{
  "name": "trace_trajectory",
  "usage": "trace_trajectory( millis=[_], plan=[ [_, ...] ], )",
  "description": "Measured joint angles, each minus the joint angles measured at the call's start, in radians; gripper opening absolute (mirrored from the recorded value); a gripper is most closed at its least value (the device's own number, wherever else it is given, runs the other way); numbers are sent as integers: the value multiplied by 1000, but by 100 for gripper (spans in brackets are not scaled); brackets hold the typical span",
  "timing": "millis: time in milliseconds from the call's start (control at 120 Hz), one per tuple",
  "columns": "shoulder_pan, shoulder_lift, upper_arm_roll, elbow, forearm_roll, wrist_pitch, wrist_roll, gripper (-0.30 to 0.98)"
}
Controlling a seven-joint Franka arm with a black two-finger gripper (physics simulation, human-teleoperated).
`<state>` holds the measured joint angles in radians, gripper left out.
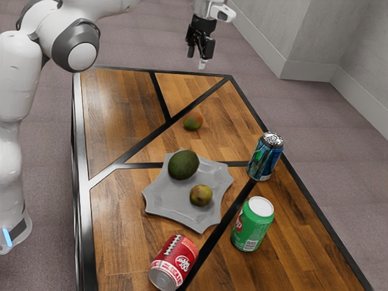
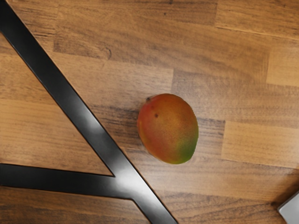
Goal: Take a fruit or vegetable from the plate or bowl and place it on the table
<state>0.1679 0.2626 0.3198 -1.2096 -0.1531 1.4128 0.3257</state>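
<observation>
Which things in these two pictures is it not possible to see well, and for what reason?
- Gray plate: mostly cut off by the wrist view's edge.
- Plate's surface under the avocado: hidden by that fruit, exterior view.
- Small print on the green can: too small, exterior view.
- Part of the arm: cut off by the exterior view's top edge.

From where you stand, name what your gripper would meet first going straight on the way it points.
Probably the mango on the table: my gripper points down, and the mango lies near the middle of my wrist view. Depth is unclear; it might meet bare wood instead.
</observation>
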Motion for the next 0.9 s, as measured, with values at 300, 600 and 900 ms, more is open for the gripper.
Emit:
trace_trajectory(
  millis=[300,600,900],
  plan=[
    [-1,-41,4,50,-14,6,37,68],
    [-342,-170,-25,89,73,-114,-316,68],
    [-388,-306,1,-43,84,-158,-738,69]
  ],
)
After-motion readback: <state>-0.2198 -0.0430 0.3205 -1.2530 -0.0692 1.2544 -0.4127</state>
